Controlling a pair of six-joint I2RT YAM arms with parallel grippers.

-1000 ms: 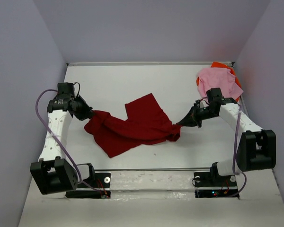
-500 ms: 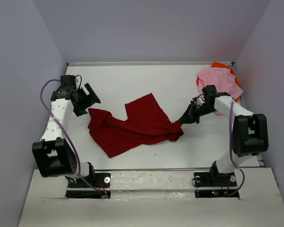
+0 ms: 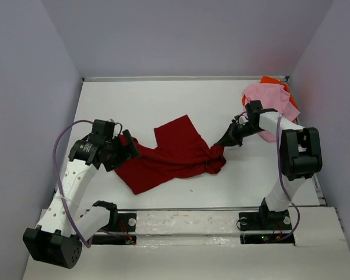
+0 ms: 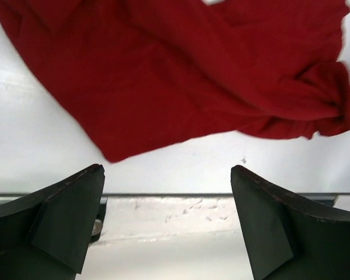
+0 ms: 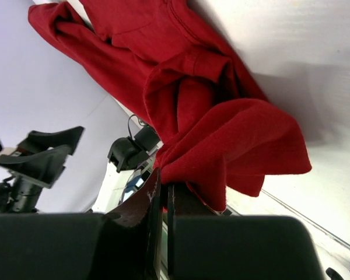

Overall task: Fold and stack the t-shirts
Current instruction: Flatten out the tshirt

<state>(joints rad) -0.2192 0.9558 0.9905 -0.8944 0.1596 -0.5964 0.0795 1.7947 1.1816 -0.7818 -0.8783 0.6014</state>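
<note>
No fold yet: my right gripper (image 3: 226,140) pinches the crumpled dark red shirt (image 3: 175,153), my left gripper (image 3: 127,150) gapes empty at its left edge, pink shirt (image 3: 271,99) and orange shirt (image 3: 272,80) heaped beyond it.

dark red shirt (image 3: 175,154); pink shirt (image 3: 271,99); orange shirt (image 3: 273,80)

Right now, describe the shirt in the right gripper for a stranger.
On the white table, between the two arms, lies the dark red t-shirt, crumpled, one end pinched in the right gripper. Unlike it, the pink t-shirt and orange t-shirt sit piled in the far right corner.
</note>
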